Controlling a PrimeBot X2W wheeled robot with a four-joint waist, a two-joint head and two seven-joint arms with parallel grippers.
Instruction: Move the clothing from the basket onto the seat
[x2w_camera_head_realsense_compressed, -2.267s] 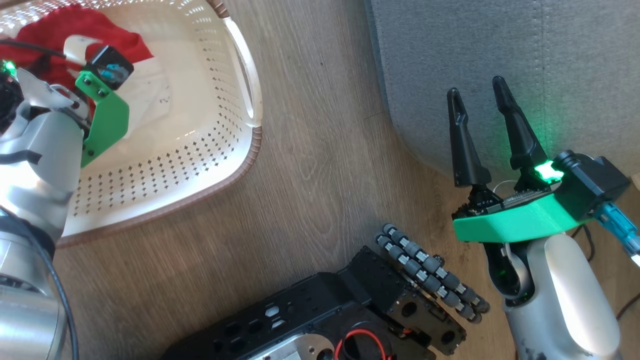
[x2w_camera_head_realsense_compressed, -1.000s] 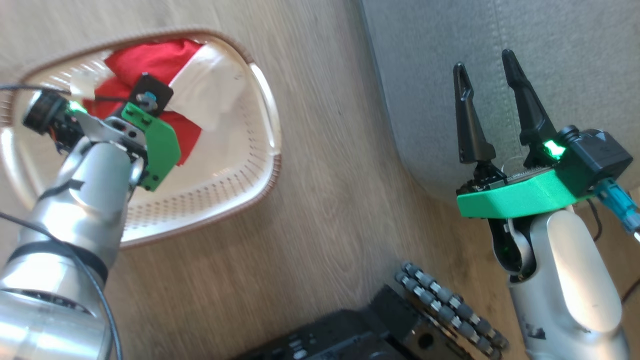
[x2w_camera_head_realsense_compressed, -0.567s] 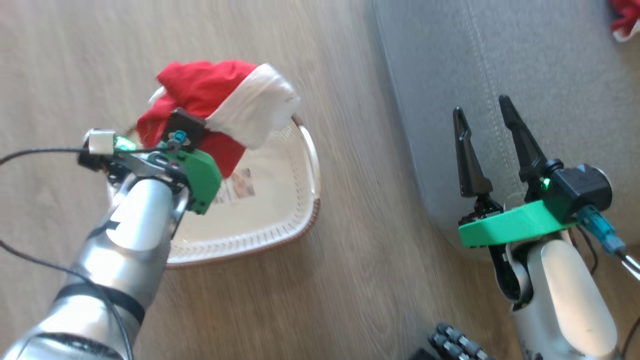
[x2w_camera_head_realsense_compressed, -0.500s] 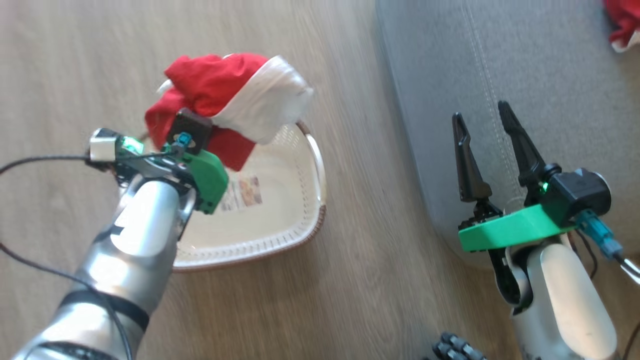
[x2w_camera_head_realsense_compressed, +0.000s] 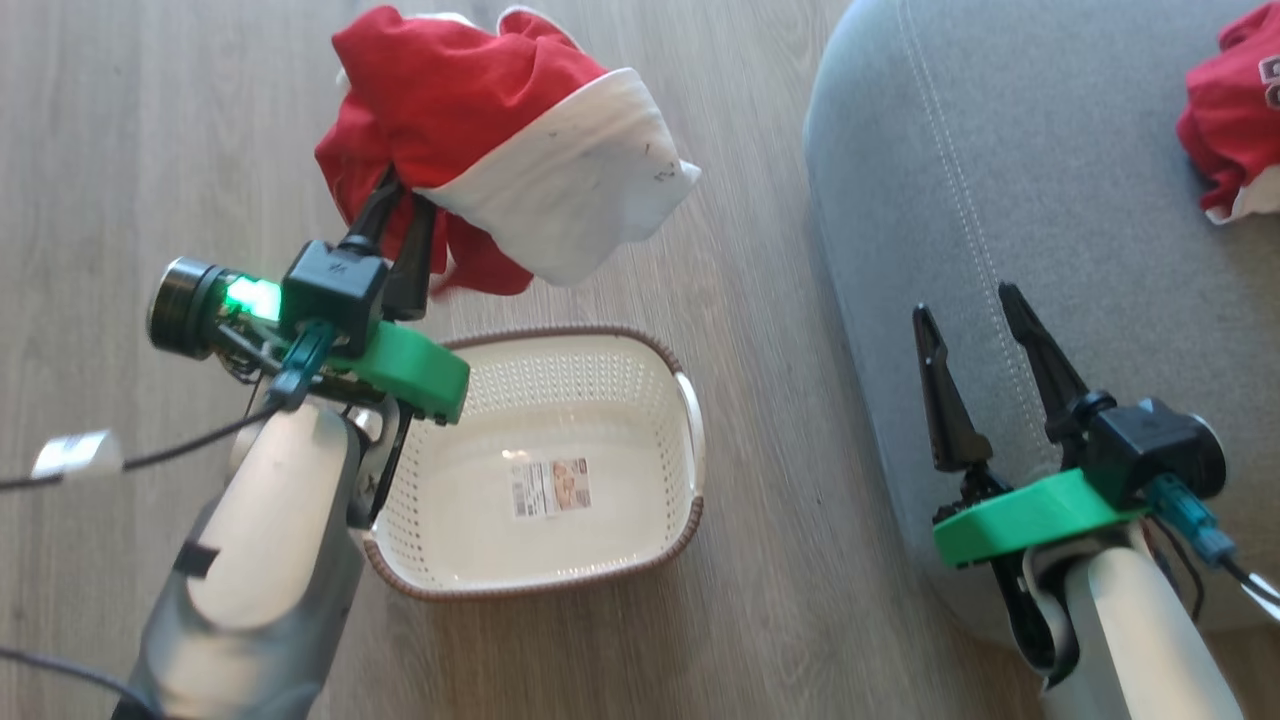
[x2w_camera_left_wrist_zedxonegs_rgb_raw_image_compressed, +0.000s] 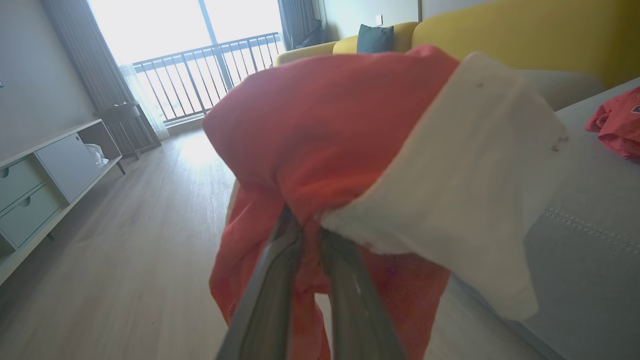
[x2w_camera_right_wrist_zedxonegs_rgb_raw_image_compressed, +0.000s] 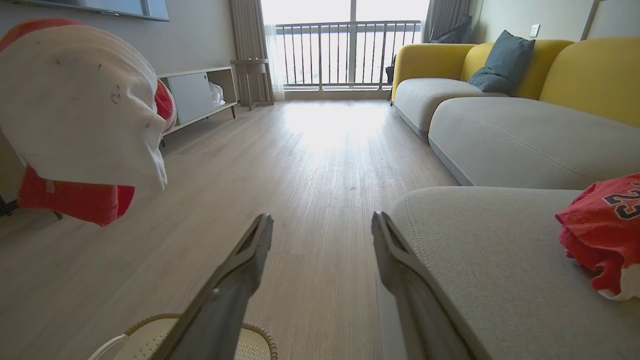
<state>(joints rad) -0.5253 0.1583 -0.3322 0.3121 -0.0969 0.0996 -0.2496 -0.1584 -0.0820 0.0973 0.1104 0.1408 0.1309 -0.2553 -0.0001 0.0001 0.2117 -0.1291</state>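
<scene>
My left gripper (x2w_camera_head_realsense_compressed: 405, 205) is shut on a red garment with white trim (x2w_camera_head_realsense_compressed: 510, 140), holding it up above the floor and beyond the basket (x2w_camera_head_realsense_compressed: 690, 420). The same red garment (x2w_camera_left_wrist_zedxonegs_rgb_raw_image_compressed: 350, 150) drapes over the left fingers (x2w_camera_left_wrist_zedxonegs_rgb_raw_image_compressed: 270, 290) in the left wrist view and hangs as a bundle (x2w_camera_right_wrist_zedxonegs_rgb_raw_image_compressed: 85, 115) at the left of the right wrist view. The cream basket holds nothing but its label sticker (x2w_camera_head_realsense_compressed: 550, 487). A second red garment (x2w_camera_head_realsense_compressed: 1232, 130) with dark numerals (x2w_camera_right_wrist_zedxonegs_rgb_raw_image_compressed: 627, 197) lies on the grey seat (x2w_camera_head_realsense_compressed: 1050, 200). My right gripper (x2w_camera_head_realsense_compressed: 968, 303) stands open over the seat's near edge.
Wooden floor (x2w_camera_head_realsense_compressed: 150, 130) surrounds the basket. A yellow-backed sofa with a dark cushion (x2w_camera_right_wrist_zedxonegs_rgb_raw_image_compressed: 500, 60) runs along the right of the room. A low white cabinet (x2w_camera_right_wrist_zedxonegs_rgb_raw_image_compressed: 200, 92) stands by the left wall, and a balcony railing (x2w_camera_right_wrist_zedxonegs_rgb_raw_image_compressed: 350, 50) sits at the far end.
My left gripper lifted the red garment out of the basket and up; the basket now holds no clothing. The head camera swung, bringing the second garment on the seat into view.
</scene>
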